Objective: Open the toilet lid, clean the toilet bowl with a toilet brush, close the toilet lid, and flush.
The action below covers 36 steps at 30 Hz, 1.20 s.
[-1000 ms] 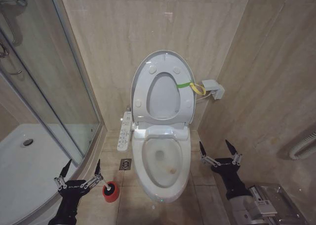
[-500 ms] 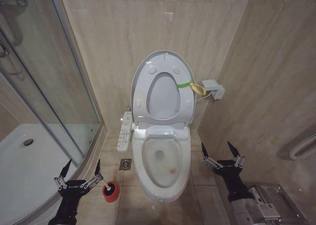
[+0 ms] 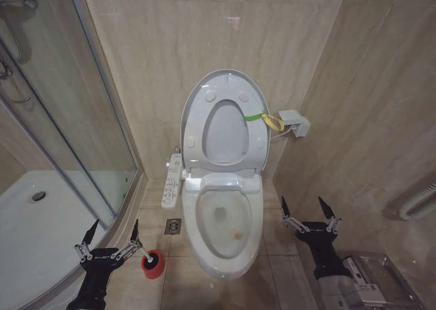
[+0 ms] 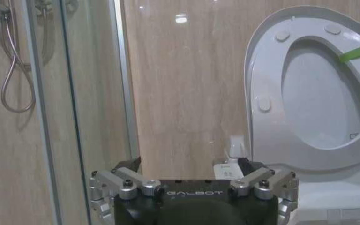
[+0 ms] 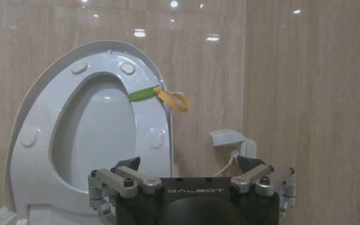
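Toilet lid [image 3: 221, 119] stood raised, strap looped, right gripper [image 3: 310, 211] had edged rightward, spread wide, left gripper [image 3: 111, 236] open too

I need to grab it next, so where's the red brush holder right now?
In the head view the red holder cup stands on the floor left of the toilet bowl, just beside the open left gripper.

Beige glossy tiled walls [image 3: 157, 44] with ceiling light reflections, beige tiled floor [image 3: 272, 242]. Curved glass shower enclosure [image 3: 61, 119] on the left, white shower tray [image 3: 27, 228], hose [image 4: 8, 70]. Floor drain [image 3: 173, 226]. White wall outlet box [image 3: 294, 121]. Corrugated pipe [image 3: 419, 204] far right.
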### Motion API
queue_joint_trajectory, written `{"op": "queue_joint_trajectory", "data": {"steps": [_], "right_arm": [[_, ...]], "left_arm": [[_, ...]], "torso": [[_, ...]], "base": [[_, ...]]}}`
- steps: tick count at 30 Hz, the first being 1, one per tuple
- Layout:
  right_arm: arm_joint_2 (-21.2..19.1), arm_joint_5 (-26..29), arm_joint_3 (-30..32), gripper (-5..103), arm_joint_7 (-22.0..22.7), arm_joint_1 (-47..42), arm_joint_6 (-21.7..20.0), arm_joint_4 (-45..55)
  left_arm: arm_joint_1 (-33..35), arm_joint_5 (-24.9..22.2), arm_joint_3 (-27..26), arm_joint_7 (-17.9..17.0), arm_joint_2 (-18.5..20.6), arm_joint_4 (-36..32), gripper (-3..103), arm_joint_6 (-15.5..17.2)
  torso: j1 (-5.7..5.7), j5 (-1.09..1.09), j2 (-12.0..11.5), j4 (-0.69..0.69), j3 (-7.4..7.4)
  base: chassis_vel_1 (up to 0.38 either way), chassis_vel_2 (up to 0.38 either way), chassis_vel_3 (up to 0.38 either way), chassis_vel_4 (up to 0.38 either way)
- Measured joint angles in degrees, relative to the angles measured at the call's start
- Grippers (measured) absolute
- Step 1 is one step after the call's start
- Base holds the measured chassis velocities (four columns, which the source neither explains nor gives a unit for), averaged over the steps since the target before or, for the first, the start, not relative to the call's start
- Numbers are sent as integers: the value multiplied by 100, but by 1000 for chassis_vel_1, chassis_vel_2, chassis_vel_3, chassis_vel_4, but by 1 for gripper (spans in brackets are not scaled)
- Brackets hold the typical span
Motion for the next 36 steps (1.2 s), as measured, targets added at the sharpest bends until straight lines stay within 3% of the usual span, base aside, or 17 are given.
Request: {"op": "queue_joint_trajectory", "data": {"steps": [36], "right_arm": [[108,-66,-39,100,15,-41,12,-25]], "left_arm": [[0,0,0,0,0,0,100,0]], "torso": [[0,0,0,0,0]], "base": [[0,0,0,0]]}}
